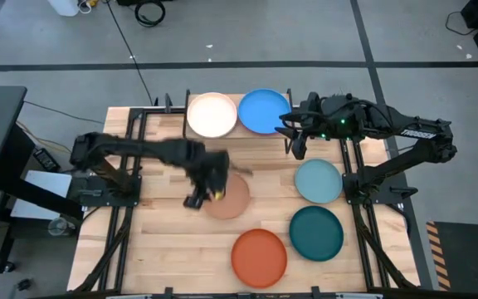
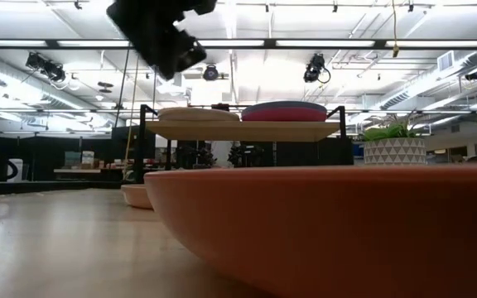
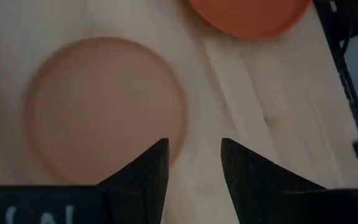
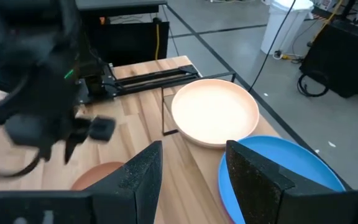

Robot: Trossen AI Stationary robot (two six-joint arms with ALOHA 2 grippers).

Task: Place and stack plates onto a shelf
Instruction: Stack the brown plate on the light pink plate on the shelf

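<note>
Hovering frame-centre, left gripper [image 3: 191, 165] had fingers parted, empty, over tan-peach plate [image 3: 104, 106]; stiff, light, probably slick, so pinch its rim. Right gripper [image 4: 188, 171] also open, empty.

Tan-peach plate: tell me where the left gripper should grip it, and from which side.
Probably the rim. The tan-peach plate lies flat and shallow on the table, so only its edge offers a pinch. The open left gripper hangs above the plate's left rim; descend there.
</note>
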